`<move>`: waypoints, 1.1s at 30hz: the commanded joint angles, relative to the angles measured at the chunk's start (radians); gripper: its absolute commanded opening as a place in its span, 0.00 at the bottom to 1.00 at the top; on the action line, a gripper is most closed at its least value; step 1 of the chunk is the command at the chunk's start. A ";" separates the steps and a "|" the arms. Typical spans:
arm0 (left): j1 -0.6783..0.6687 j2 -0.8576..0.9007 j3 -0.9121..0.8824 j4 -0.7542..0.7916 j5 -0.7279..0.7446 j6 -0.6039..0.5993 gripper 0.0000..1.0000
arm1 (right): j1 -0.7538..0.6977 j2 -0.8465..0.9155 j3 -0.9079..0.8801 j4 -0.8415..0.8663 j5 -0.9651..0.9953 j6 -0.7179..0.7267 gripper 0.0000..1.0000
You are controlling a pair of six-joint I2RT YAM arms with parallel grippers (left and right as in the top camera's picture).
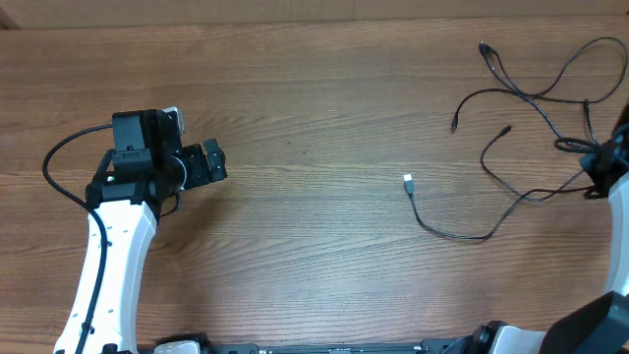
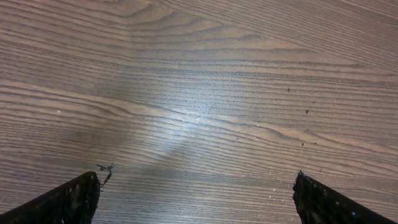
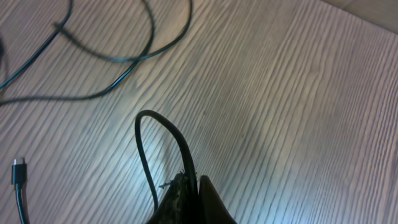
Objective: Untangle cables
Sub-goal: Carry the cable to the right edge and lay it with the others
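The right gripper (image 3: 191, 182), a black two-finger claw, has its jaws pressed together on a loop of thin black cable (image 3: 149, 112) that arches up from between the tips. The pinch sits on the cord's run rather than at a plug; I judge this is so that one strand can be drawn clear of the others. Just beyond it, in the right wrist view, further strands curve across the upper left, and one small black plug (image 3: 18, 172) lies at the lower left.

From overhead, the thin black flexible cables (image 1: 457, 236) are spread loose over the right part of the brown wood-grain table (image 1: 314, 98), crossing one another near the right gripper (image 1: 598, 167) at the table's right edge. That is probably why the grasp is there, where the tangle is densest.

Four plug ends can be counted: one silver-tipped plug (image 1: 407, 182) nearest the table's middle, and three dark ones farther back. How many separate cords they belong to I cannot tell, since the crossings hide it.

The left gripper (image 2: 196, 179), black like the other, has its jaws wide apart with nothing between them. It is over bare wood on the left side (image 1: 211, 162), well apart from every cord, and I judge it is idle until a second hold is wanted.
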 commanded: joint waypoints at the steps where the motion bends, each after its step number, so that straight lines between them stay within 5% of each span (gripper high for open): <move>1: -0.002 -0.009 0.004 0.002 -0.006 0.019 1.00 | -0.043 0.021 -0.008 0.041 -0.008 -0.004 0.04; 9: -0.002 -0.009 0.004 0.002 -0.006 0.019 1.00 | -0.108 0.028 -0.008 0.167 -0.007 -0.012 0.04; 23: -0.002 -0.009 0.004 0.002 -0.006 0.019 1.00 | -0.189 0.173 -0.008 0.394 0.018 -0.246 0.04; 33: -0.002 -0.009 0.004 0.002 -0.006 0.019 0.99 | -0.306 0.290 -0.008 0.501 -0.009 -0.249 0.04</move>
